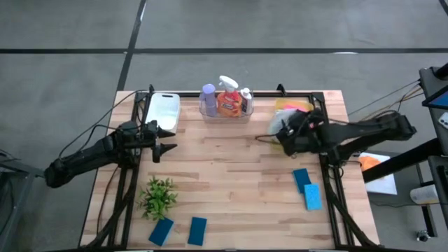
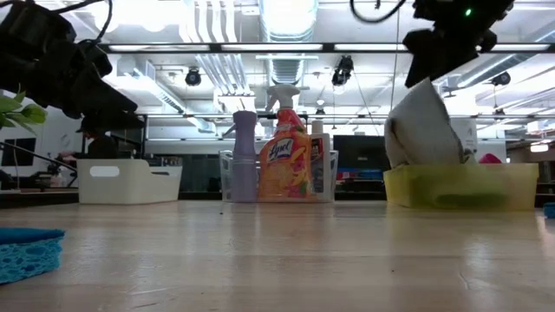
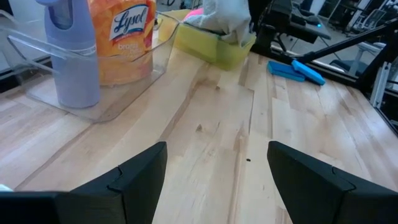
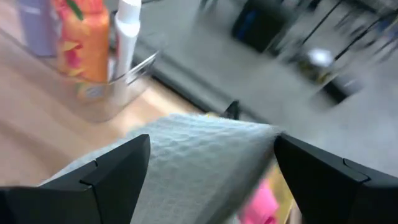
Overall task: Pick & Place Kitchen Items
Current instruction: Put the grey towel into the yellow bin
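My right gripper (image 1: pixel 281 131) is above the left end of the yellow tray (image 1: pixel 302 105), fingers wide apart. A grey waffle cloth (image 2: pixel 422 130) rises between them, and its lower end sits inside the tray (image 2: pixel 512 186) next to a pink cloth (image 1: pixel 288 106). My left gripper (image 1: pixel 165 141) is open and empty over the table's left half, near the white tray (image 1: pixel 162 110). A purple bottle (image 1: pixel 208 96), an orange spray bottle (image 1: pixel 228 101) and a small white bottle (image 1: pixel 246 98) stand in the clear tray (image 1: pixel 225 116). Blue sponges lie near left (image 1: pixel 162 231), (image 1: pixel 198 230) and near right (image 1: pixel 302 179), (image 1: pixel 312 197). My right gripper comes at the grey cloth from above. The cloth's upper end (image 4: pixel 208 149) fills the gap between the spread fingers (image 4: pixel 109 177). Whether the fingers touch it, I cannot tell. The cloth stands up out of the yellow tray, its lower end in it.
A green leafy bunch (image 1: pixel 159 197) lies near the table's left near corner. The middle of the wooden table (image 1: pixel 231 168) is bare. Black frame rails run along the table's left, right and far edges.
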You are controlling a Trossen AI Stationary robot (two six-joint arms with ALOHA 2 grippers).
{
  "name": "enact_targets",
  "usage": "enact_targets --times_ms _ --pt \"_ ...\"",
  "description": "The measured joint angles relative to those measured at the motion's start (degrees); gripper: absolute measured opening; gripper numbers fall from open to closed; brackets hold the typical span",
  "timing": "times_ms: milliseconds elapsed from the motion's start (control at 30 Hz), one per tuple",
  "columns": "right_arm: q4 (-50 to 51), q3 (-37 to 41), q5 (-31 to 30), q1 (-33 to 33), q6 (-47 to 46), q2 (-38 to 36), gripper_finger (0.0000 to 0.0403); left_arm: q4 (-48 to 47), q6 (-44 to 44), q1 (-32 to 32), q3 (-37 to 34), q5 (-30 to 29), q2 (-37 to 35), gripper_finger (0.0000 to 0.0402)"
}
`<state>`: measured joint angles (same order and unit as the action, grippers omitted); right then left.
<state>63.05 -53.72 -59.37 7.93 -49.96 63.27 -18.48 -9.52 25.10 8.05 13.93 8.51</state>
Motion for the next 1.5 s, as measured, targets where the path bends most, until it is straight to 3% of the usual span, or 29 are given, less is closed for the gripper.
enact_targets --times_ms 200,400,533,867,1167,1500 --pt "0.0 -0.7 8.0 -0.8 2.2 -7.6 0.0346 0.0 0.0 0.0 0.0 0.0 0.0 0.0287" --pt "0.2 -0.7 9.9 -0.8 2.5 -12.2 0.0346 0.0 0.0 0.0 0.0 0.0 0.0 0.0287" --pt "-1.2 -0.4 11.4 -0.7 2.6 -11.2 0.0346 -1.0 0.0 0.0 0.0 0.0 0.0 0.0287" --pt "-6.7 0.5 25.1 -0.6 11.2 4.9 0.0346 -1.3 0.0 0.0 0.0 0.0 0.0 0.0287" --pt "-13.0 -1.7 24.9 -0.6 22.0 21.8 0.0346 -1.3 0.0 0.0 0.0 0.0 0.0 0.0287" --pt "-14.1 -8.1 19.6 -1.9 32.4 36.1 0.0346 -1.3 0.0 0.0 0.0 0.0 0.0 0.0287"
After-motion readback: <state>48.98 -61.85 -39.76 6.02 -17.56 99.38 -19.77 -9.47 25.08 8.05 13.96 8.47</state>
